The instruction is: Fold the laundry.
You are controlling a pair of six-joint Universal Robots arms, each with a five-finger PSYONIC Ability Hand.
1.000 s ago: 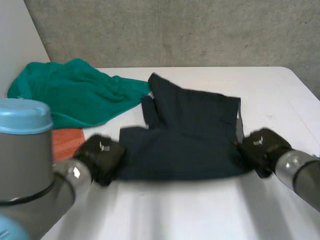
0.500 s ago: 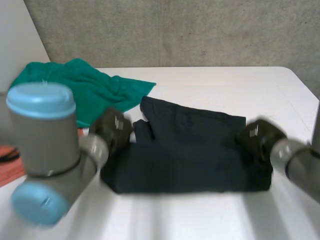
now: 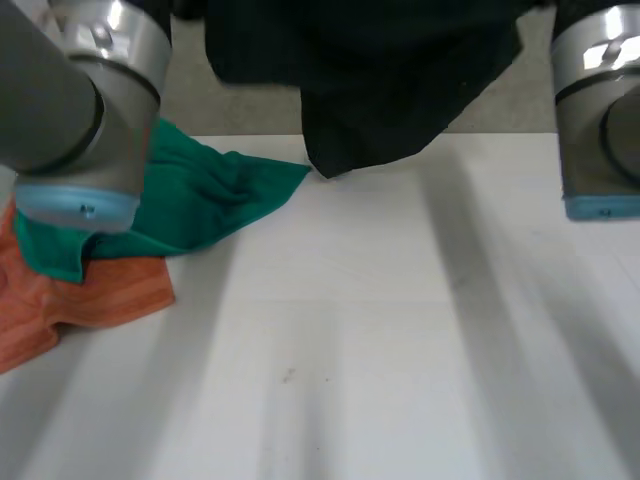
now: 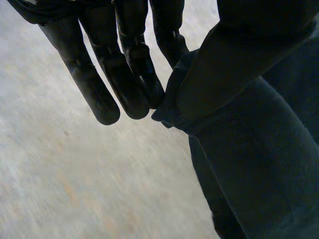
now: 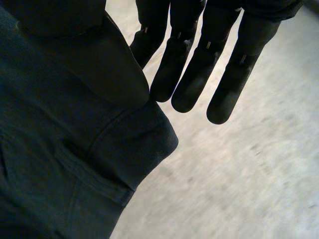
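Dark garment is up in the air at 12 o'clock over the tabletop. It is stretched between the two arms, top edge running 9 to 3. It sags toward 6. The lowest corner is at or just above the far tabletop edge, and I cannot tell if it touches.

Both hands are level on the held edge, neither nearer, so the next lay-down likely needs both arms lowering together.

Left hand: fingers straight and close together, with a hem fold of the garment pinched between them and the thumb. The cloth drops away beside the fingertips.

Right hand: same grip. Fingers are straight, the thumb is clamped on a corner with a pocket seam, and the cloth hangs below the thumb.

Green cloth lies bunched at 10 o'clock on the tabletop, its tip just beside the hanging corner. It overlaps an orange cloth at 9 o'clock. Judgement: risk of the garment landing on the green cloth if it comes down toward 9.
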